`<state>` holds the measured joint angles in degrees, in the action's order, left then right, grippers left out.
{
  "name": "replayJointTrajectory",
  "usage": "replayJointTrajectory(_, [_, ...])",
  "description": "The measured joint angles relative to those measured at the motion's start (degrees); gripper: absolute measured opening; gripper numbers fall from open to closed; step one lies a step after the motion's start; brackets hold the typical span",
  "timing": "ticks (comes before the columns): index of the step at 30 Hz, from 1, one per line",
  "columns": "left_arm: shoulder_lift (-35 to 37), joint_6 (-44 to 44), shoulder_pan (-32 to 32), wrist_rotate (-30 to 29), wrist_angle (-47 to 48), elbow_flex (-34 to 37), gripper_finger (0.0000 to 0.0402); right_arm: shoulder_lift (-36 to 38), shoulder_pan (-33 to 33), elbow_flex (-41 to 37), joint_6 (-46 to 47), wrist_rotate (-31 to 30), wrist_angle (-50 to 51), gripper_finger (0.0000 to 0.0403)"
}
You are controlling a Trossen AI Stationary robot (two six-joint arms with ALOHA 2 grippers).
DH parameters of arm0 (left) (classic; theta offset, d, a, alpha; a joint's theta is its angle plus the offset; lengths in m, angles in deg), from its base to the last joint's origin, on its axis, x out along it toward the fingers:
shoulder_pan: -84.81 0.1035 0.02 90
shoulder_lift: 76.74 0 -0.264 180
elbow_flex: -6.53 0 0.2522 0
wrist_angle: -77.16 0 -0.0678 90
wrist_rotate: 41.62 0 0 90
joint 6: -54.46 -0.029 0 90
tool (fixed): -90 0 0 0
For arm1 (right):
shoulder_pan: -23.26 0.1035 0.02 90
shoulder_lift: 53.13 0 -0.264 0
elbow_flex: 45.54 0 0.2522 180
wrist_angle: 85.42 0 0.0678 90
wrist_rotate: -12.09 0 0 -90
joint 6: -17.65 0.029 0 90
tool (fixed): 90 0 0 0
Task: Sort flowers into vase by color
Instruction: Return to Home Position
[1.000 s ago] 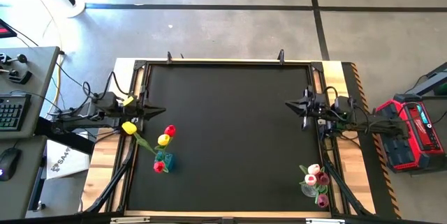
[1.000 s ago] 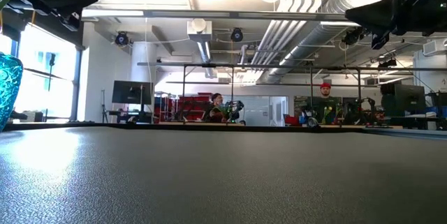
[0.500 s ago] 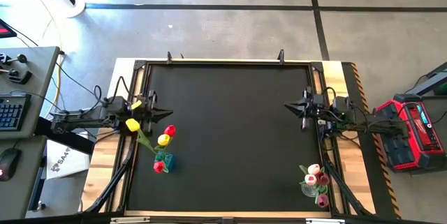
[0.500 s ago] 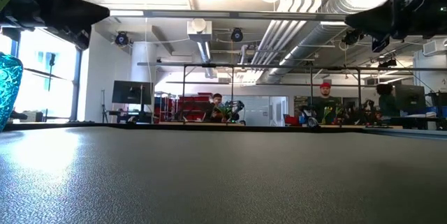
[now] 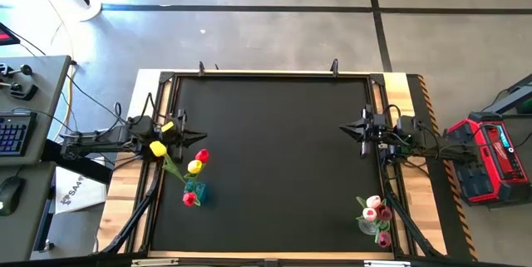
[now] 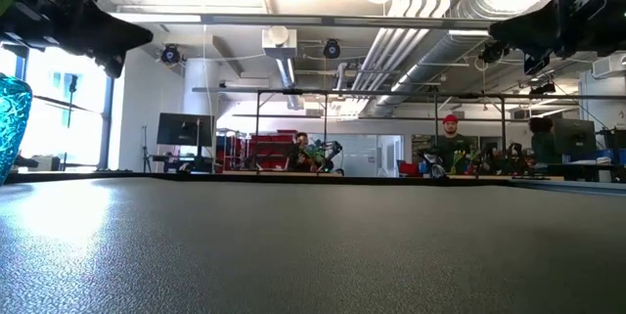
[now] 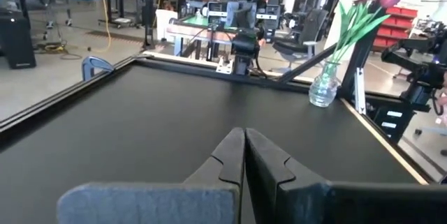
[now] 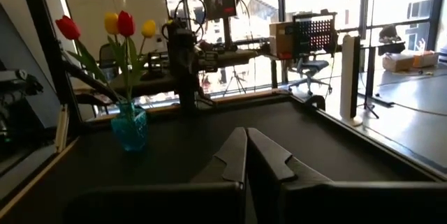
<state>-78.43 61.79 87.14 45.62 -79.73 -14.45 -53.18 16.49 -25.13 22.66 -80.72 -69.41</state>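
2 red and 2 yellow flowers [image 8: 126, 23] stand in the blue vase [image 8: 130, 128], near the left end effector [image 5: 199, 136] (fingers pressed together, holding nothing). The pink flowers [image 5: 378, 213] fill the clear vase [image 7: 323, 90], farther from the right end effector [image 5: 342, 128], likewise closed and empty above the worktop [image 5: 274, 175].

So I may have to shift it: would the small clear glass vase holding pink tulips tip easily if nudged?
Probably top-heavy: the clear glass vase is squat, and its pink tulips rise far above it, so a high push may tip it. Smooth glass likely slips when gripped and could break.
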Motion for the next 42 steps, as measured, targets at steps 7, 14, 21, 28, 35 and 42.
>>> replayJointTrajectory(7, [-0.03, 3.16, 0.02, 0.09, -9.87, 6.48, 0.0000, -0.18, 0.00, 0.00, 1.93, 0.07, -0.33, 0.0000])
replayJointTrajectory(14, [-0.03, 1.32, 0.02, 0.60, -9.80, 6.42, 0.0000, -0.22, 0.00, 0.00, 3.97, 0.07, -0.25, 0.0000])
replayJointTrajectory(21, [-0.06, -0.58, 2.19, 0.44, -9.82, 6.42, 0.0000, -0.23, 0.04, 0.00, 5.21, 0.53, -1.66, 0.0000])
replayJointTrajectory(28, [-0.06, -1.44, 5.17, 0.61, -9.88, 6.42, 0.0000, -0.11, 0.04, -3.75, 3.81, 1.57, -7.01, 0.0000])
replayJointTrajectory(35, [-0.06, -0.53, 5.25, 0.82, -9.92, 6.42, 0.0000, -0.14, 0.04, -6.08, 5.41, 2.93, -7.51, 0.0000])
replayJointTrajectory(42, [0.31, 0.71, 5.27, 0.85, -9.91, 6.42, 0.0000, -0.16, -0.78, -6.08, 2.47, 2.86, -7.54, 0.0000])
